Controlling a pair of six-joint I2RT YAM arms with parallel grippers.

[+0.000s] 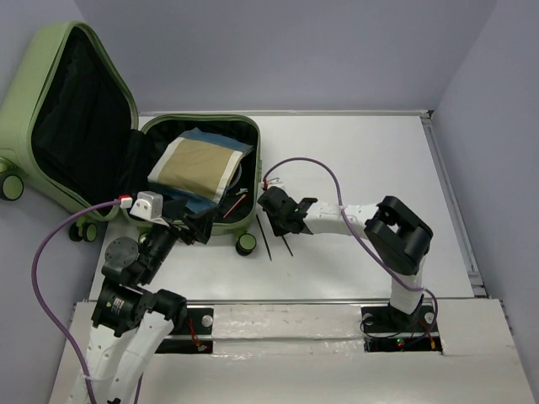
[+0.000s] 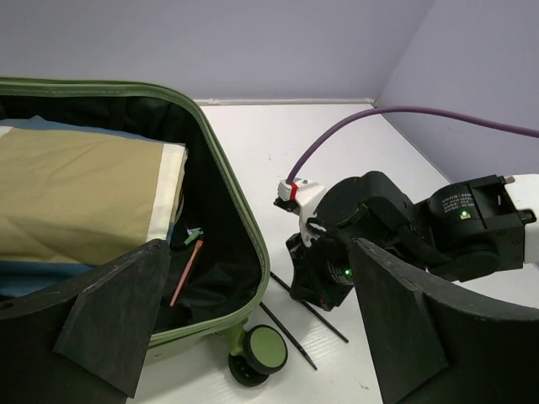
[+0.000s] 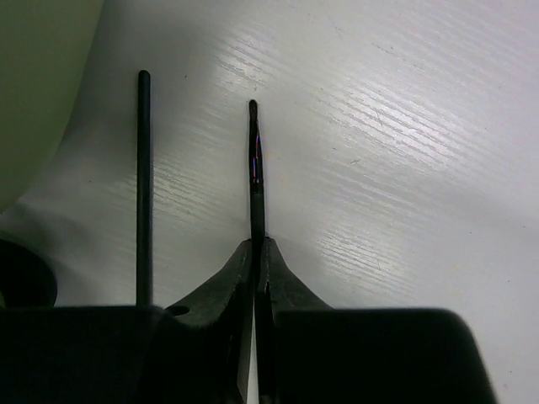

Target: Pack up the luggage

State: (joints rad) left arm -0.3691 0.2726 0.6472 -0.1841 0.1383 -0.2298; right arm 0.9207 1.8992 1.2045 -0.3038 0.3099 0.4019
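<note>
The pale sage-green hard-shell suitcase (image 1: 21,101) lay open at the white table's (image 1: 379,168) left rear. Just beside it, the right gripper (image 3: 255,252) was clamped on a thin black stick (image 3: 256,168), presumably for packing. The left gripper (image 1: 198,223) hovered wide open, holding nothing, at the case's near rim.

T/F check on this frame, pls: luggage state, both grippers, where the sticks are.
1. The luggage is open, its lid tipped back. True.
2. The right gripper is shut on a thin black stick. True.
3. Both black sticks are inside the luggage. False: both are out on the table, the second black stick lying loose beside the gripped one.
4. The left gripper holds the folded tan cloth. False: its jaws are wide open and empty, and the cloth lies in the luggage.
5. A thin red stick lies inside the luggage. True.
</note>
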